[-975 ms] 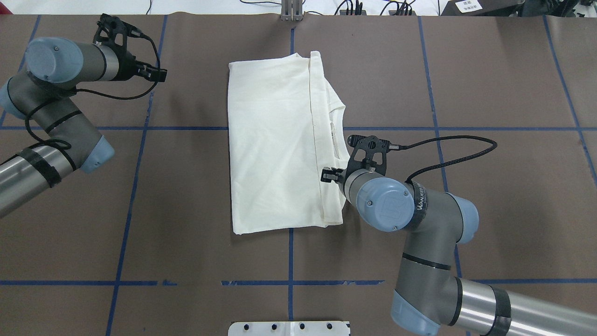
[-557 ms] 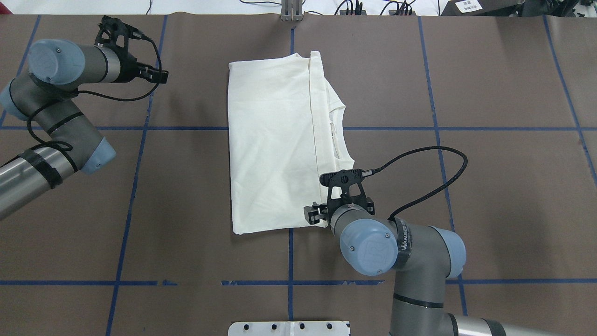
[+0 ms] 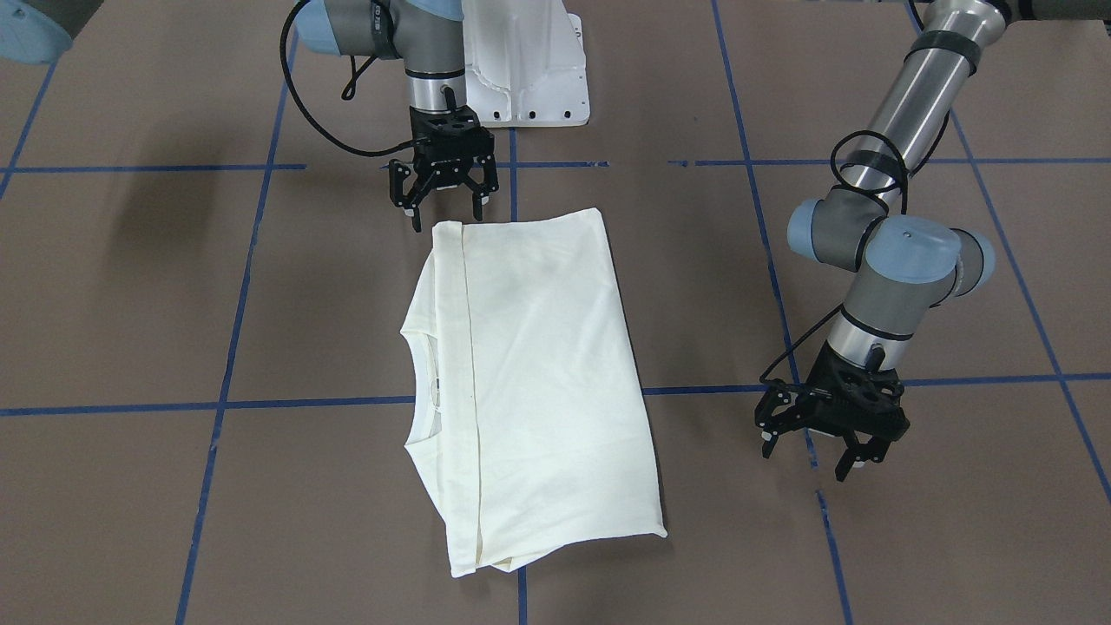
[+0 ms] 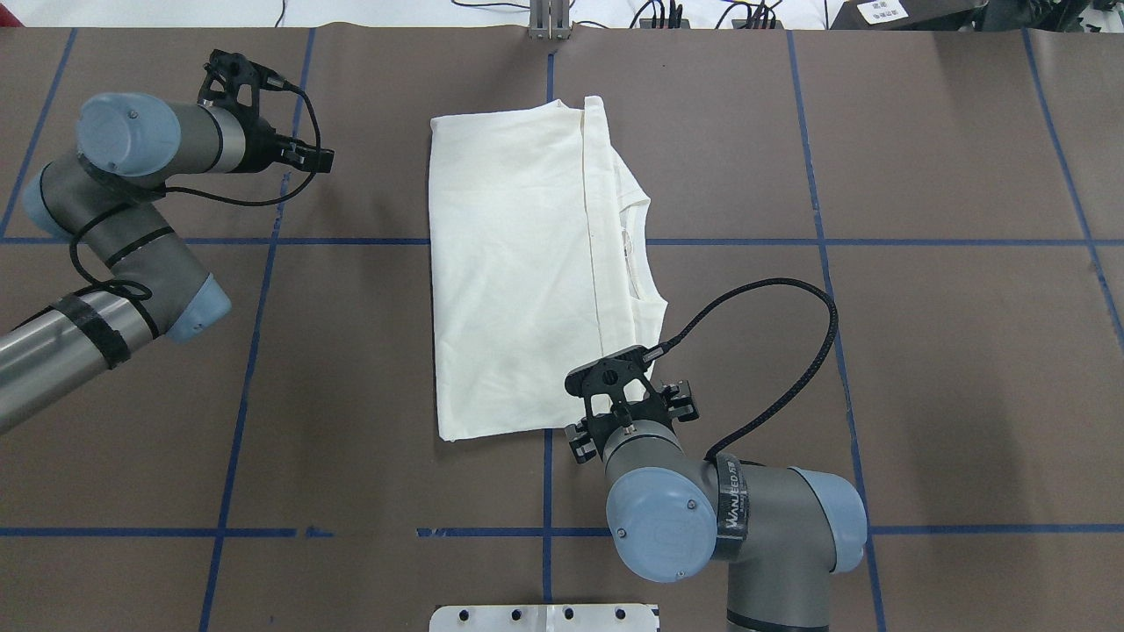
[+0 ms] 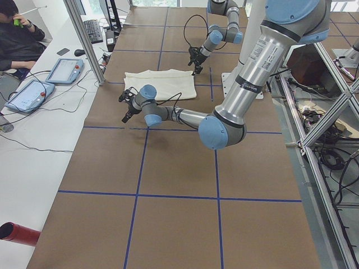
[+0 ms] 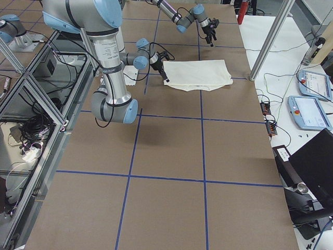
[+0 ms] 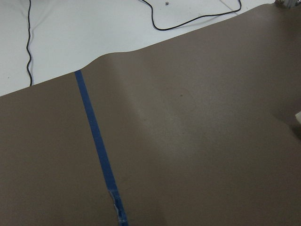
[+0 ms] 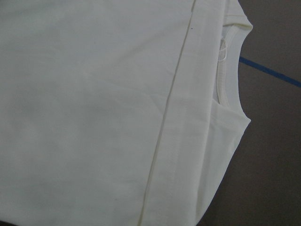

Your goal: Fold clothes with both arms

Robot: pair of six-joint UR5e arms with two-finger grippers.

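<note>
The shirt lies flat at the middle of the table, folded to a long rectangle with its plain back up and the neckline peeking out along its right edge. The right gripper hangs just past the shirt's near edge, at the near right corner, jaws apart and pointing down. It touches no cloth that I can see. The left gripper is well apart from the shirt, off its far left side, also with jaws apart and nothing in them. The step looks like taking hold for the next fold. To do it well, the right gripper should come down low enough for one finger to slip under every layer at that corner, since the stacked edges there could separate if only the top layer is caught. The left gripper likely needs to reach its own corner before any lift, so both ends rise together and level. A lift by one arm alone would probably drag the stack askew and undo the neat edges.
</note>
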